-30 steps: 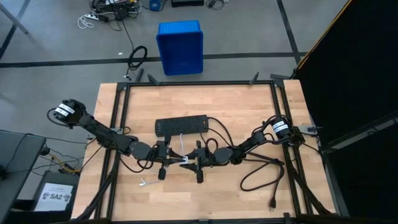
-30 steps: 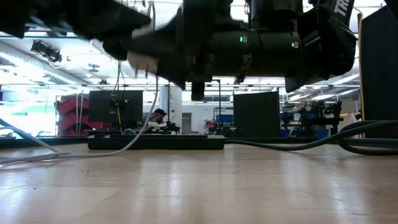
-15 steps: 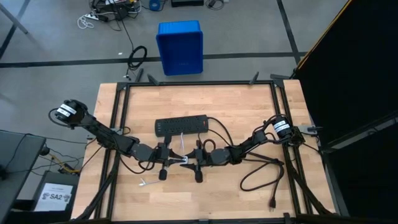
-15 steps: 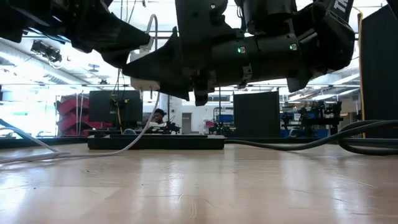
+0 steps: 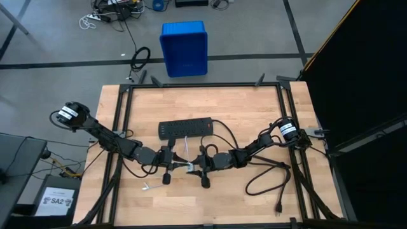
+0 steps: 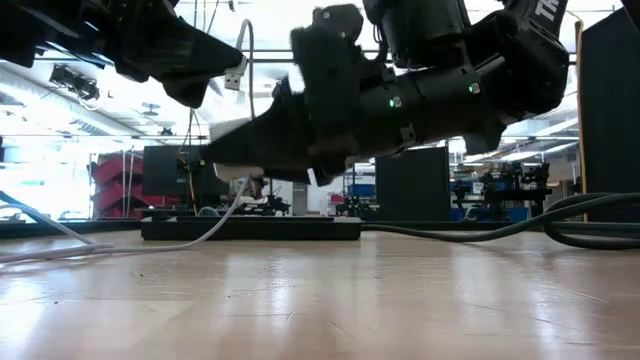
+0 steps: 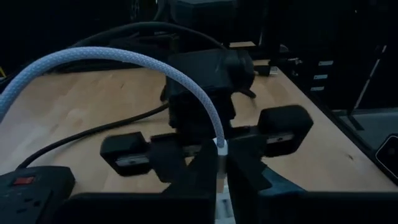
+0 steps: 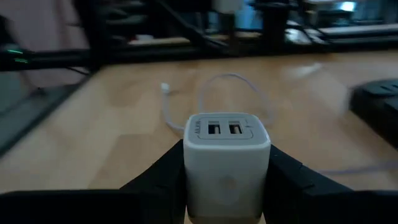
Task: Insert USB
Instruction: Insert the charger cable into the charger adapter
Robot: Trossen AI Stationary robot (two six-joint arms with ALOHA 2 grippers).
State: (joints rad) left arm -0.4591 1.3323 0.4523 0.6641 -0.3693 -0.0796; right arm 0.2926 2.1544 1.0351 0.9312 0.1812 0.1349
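Wooden table (image 5: 254,121), left hand (image 5: 173,160) pinching USB (image 7: 124,62) plug, right hand (image 8: 227,177) holding white adapter (image 8: 227,155)

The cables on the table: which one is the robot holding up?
The thin whitish USB cable, pinched in the left gripper. The thick black power cord lies flat on the table.

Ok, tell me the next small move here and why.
Probably ease the left gripper, shut on the USB plug, toward the white adapter held by the right gripper; its two ports face outward, empty, and the two grippers meet mid-table above the wood.
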